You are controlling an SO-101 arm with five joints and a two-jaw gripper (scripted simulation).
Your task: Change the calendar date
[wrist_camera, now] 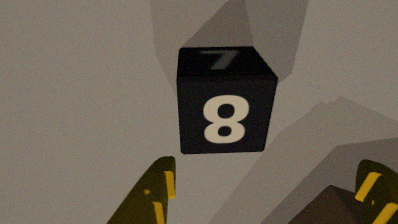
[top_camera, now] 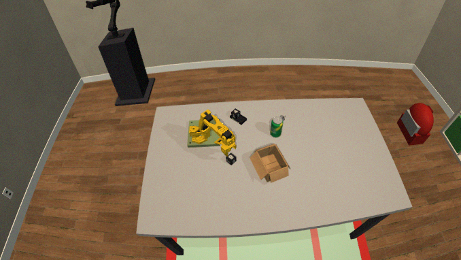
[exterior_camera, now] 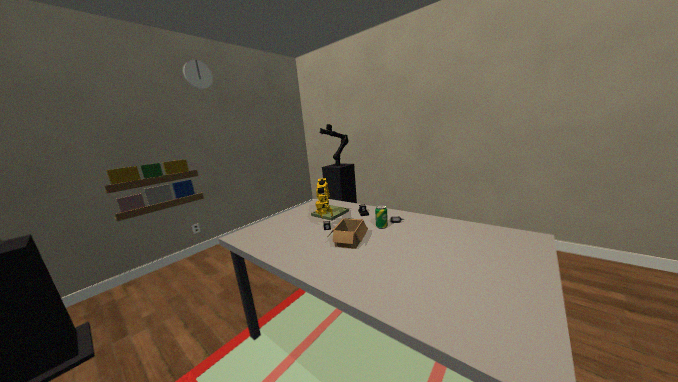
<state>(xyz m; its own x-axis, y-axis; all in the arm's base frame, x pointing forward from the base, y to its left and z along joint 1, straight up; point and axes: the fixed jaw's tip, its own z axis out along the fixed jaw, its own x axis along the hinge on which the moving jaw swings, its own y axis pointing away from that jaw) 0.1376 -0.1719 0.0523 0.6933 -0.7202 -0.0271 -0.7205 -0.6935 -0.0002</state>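
A black number cube (top_camera: 231,158) (exterior_camera: 327,225) (wrist_camera: 225,102) sits on the table in front of the arm, apart from the tray. In the wrist view its brighter face shows an 8 and its darker face a 7, both reading upright. My gripper (top_camera: 231,151) (wrist_camera: 267,161) is open and empty; in the wrist view the cube lies beyond the fingertips, not between them. The black calendar tray (top_camera: 241,119) stands behind, beside the arm's base, with another black cube (top_camera: 235,113) (exterior_camera: 363,207) at its left end. The month's name and that cube's digit are too small to read.
An open cardboard box (top_camera: 279,175) (exterior_camera: 344,237) stands right of the loose cube in the top view. A green can (top_camera: 276,128) (exterior_camera: 381,218) stands behind the box. A small dark object (exterior_camera: 396,219) lies near the can. The arm's green base plate (top_camera: 200,145) is at the left.
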